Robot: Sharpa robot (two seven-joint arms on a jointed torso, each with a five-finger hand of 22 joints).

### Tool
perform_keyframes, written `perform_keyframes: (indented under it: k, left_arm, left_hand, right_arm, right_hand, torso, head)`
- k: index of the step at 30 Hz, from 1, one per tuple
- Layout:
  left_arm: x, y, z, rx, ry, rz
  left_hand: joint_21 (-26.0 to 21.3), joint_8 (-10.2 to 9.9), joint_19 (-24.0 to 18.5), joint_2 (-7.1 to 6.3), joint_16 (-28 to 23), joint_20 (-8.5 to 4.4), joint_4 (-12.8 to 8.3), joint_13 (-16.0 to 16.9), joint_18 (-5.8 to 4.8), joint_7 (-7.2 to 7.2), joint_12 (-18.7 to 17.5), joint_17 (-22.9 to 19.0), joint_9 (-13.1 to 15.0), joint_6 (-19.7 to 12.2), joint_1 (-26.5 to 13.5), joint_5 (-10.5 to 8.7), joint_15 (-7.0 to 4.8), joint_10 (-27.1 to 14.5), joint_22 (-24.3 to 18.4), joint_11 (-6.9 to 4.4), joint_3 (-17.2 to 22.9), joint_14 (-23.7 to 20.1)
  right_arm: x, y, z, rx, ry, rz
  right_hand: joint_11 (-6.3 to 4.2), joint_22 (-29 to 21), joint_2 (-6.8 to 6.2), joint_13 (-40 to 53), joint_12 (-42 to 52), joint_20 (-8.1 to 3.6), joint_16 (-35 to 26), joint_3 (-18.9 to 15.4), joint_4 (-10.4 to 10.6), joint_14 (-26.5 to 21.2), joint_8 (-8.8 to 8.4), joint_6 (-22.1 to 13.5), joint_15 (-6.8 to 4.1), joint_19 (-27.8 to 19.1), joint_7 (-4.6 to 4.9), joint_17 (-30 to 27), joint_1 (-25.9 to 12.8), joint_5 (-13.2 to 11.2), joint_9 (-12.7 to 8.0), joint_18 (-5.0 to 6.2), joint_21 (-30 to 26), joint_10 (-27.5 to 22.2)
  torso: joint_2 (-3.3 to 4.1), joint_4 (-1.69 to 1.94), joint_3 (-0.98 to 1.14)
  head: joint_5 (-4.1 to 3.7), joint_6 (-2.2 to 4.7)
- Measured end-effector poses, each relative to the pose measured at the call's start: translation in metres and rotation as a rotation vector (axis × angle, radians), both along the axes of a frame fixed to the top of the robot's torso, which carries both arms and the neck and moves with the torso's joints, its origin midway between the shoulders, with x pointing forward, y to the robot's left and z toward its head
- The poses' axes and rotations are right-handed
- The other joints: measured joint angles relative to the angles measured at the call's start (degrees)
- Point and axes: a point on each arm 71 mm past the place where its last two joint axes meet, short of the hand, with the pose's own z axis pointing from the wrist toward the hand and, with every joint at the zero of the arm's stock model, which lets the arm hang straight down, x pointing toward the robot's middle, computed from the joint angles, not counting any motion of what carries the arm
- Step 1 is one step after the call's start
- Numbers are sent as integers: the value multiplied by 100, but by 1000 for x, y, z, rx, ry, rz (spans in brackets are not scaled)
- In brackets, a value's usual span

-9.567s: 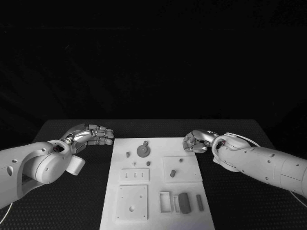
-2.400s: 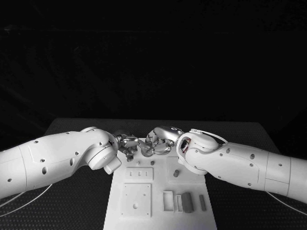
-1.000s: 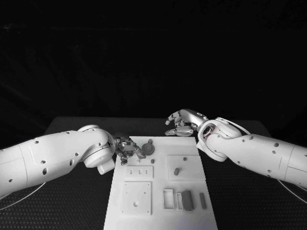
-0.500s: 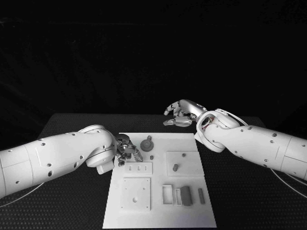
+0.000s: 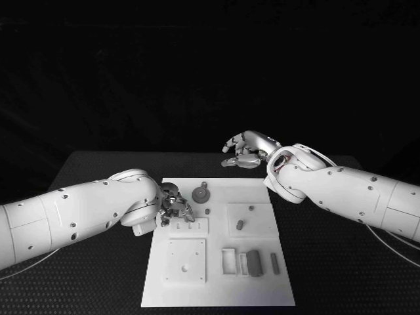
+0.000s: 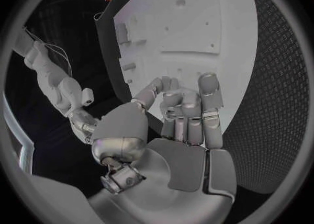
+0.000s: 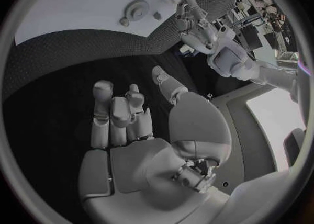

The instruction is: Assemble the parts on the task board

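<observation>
The black table (image 5: 96,275) carries the white task board (image 5: 220,289) at its centre, long axis running away from the robot. On the board, a round disc part (image 5: 201,194) with a small tab lies near the far edge; a small dark peg (image 5: 208,212) stands just on the near side of it. A raised square plate (image 5: 252,220) to the right holds a short dark part (image 5: 239,224) in a slot. A second square plate (image 5: 186,260) with a hole sits at the near left, and beside it a group of elongated parts (image 5: 252,262) lies in parallel (some pale, some dark).

The left hand (image 5: 175,209) sits low at the left edge of the board, just beside the disc part. Its fingers (image 6: 190,114) are curled in toward the palm; the left wrist view does not show what is between them, but the hand is most likely clenched on something.

The right hand (image 5: 245,150) is raised beyond the far edge of the board, well apart from the parts. In the right wrist view its fingers (image 7: 118,114) are loosely bent with the thumb set apart, and it holds nothing (released).
</observation>
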Motion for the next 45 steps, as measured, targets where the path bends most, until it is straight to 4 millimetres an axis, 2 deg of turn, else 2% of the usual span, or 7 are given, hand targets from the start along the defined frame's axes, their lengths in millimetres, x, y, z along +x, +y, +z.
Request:
perform_keyframes:
  k: [5,23,28,45]
  left_arm:
    - [1,0,-4,14,9,1]
    - [1,-5,-10,47,14,-19]
    - [1,-4,-10,59,13,-24]
    - [1,-3,-11,98,8,-42]
  left_hand:
    - [-1,0,20,-42,33,-19,0,7,0,-23,0,-32,1,23,-53,33,-11,12,-1,-42,0,11]
    - [-21,1,60,-24,92,-39,1,18,-1,-57,-22,-119,5,57,-158,33,-49,61,-2,-90,-1,49]
    - [-21,1,82,-45,123,-59,-22,18,-1,-63,-22,-155,6,63,-181,164,-60,71,-2,-101,23,60]
    - [-21,1,114,-62,159,-67,-26,22,0,-97,-22,-218,7,97,-212,265,-80,95,-3,-123,27,80]
  right_arm:
    - [0,0,0,1,1,0]
    - [0,1,0,2,2,2]
    - [0,1,0,2,3,3]
    - [0,2,0,0,6,5]
  right_hand:
    - [0,0,0,0,0,0,0,0,0,0,0,0,0,0,0,0,0,0,0,0,0,0]
    - [0,0,0,-5,0,10,0,0,0,0,0,-5,0,-10,-4,0,0,0,0,1,0,0]
    - [0,0,22,-5,0,10,0,0,0,0,0,-5,0,-10,-4,0,22,0,1,1,0,0]
    - [0,0,22,-10,0,20,0,0,0,0,0,-15,0,-19,3,0,22,0,1,2,0,0]
  torso:
    - [-2,-2,-1]
    - [-2,-3,4]
    - [-5,-3,4]
    - [-5,-3,1]
  head:
    - [-5,-14]
    - [-14,-47]
    - [-14,-53]
    - [-15,-71]
